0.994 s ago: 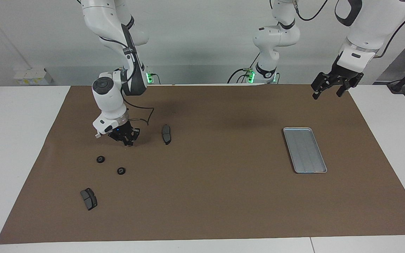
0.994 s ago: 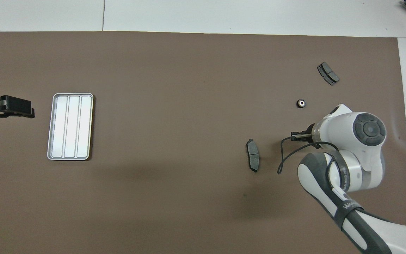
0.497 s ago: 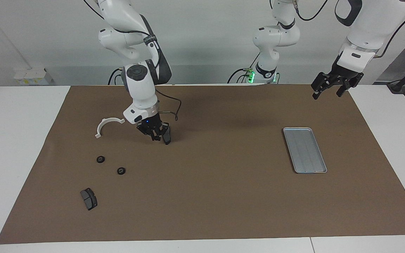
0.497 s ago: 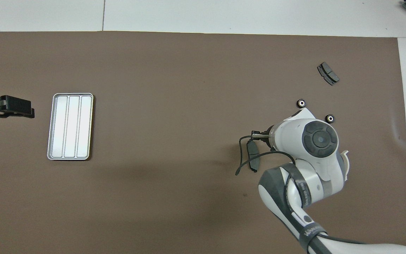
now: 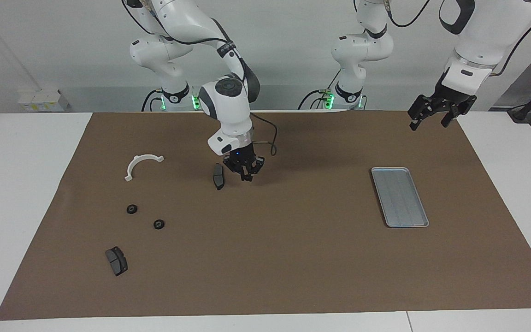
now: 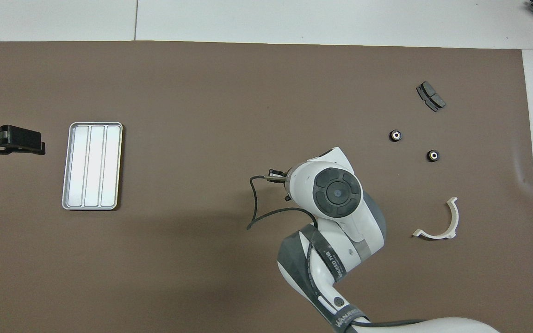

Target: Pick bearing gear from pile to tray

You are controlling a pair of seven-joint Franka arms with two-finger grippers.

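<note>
Risk sits with the right gripper (image 5: 245, 169): it hangs low over the mat just beside a dark brake pad (image 5: 218, 176), fingertips slightly apart, and whether a small part sits between them cannot be made out. If a ring is held, the pinch could let it slip on the way across. Two black rings (image 5: 131, 209) lie at the right arm's end, well apart from the tray (image 5: 399, 198), which holds no part. The left gripper (image 5: 436, 113) waits, jaws wide, near the tray
</note>
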